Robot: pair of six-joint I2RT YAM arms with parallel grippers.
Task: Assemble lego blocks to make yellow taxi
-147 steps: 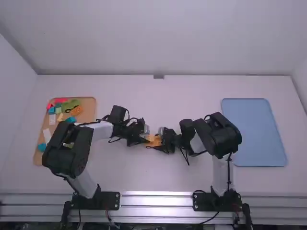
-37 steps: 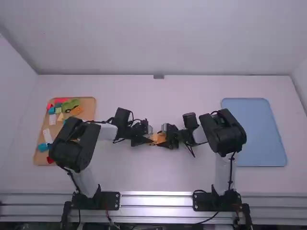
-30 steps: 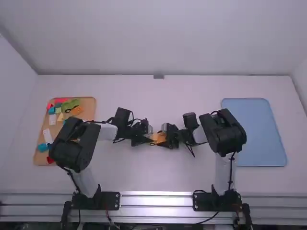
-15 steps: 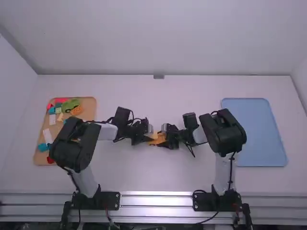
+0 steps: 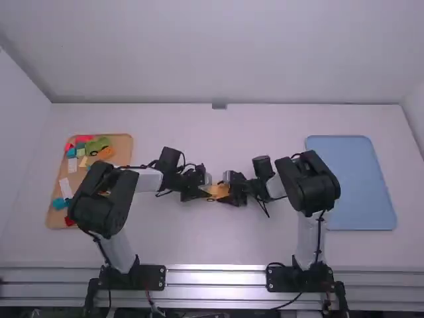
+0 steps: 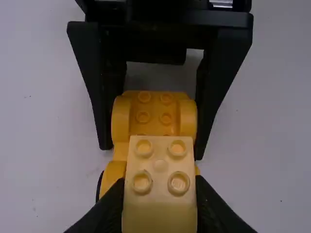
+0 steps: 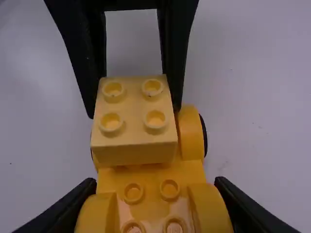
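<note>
In the high view, our left gripper point(image 7: 134, 112) clamped the block point(image 7: 133, 151) over the nine-o'clock end of the chassis point(image 7: 150, 175), our right gripper point(image 6: 151, 150) clamped the chassis from three o'clock, and we judged that studs needed squaring before pressing straight down.

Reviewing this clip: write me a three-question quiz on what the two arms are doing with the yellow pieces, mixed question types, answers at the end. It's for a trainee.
1. Multiple choice. What does the left pincer grip?
A) a green block
B) the pale yellow block
C) a blue tray

2. True or false. The right pincer grips the orange-yellow wheeled base.

3. Fill in the blank. The top of the pale yellow block shows ____ raised studs.

Key: 1. B; 2. true; 3. four
</note>
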